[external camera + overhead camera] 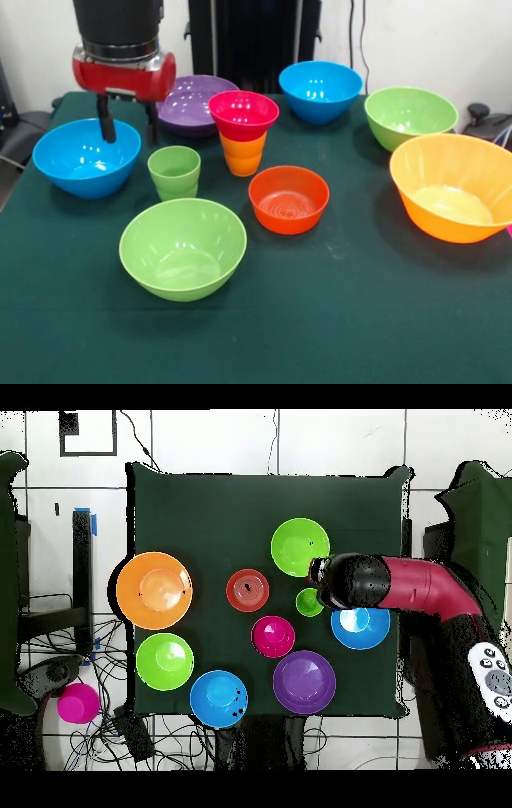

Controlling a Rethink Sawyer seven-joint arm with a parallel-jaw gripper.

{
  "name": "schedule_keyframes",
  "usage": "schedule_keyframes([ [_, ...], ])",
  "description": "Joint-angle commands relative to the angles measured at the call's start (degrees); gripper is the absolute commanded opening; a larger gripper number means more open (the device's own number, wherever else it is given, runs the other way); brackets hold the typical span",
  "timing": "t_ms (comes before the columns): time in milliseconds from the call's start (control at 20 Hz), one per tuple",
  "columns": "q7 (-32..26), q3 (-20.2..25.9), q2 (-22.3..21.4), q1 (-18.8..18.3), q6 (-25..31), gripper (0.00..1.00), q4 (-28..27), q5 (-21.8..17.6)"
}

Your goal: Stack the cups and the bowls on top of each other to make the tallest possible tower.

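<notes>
One stack was noted: magenta bowl (243, 113) seated on orange cup (243, 154). The gripper (128, 128), fingers parted and empty, hung at ten o'clock of the green cup (174, 171); a descent over it was judged next

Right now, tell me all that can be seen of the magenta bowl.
The magenta bowl is small, round, glossy plastic by its look, upright and empty. It sits in the mouth of the orange cup, which stands upright on the green table cover, a two-piece stack. The purple bowl lies just behind it; whether they touch cannot be told. The pincer hangs apart from it, over by a blue bowl.
</notes>
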Motion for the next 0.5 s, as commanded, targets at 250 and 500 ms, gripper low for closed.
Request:
schedule_keyframes([
  [250, -21.38, 12.13, -6.09, -2.8, -5.89, 1.0, 18.3, -10.19],
  [500, -18.69, 14.25, -8.69, -3.07, -6.48, 1.0, 21.49, -11.42],
])
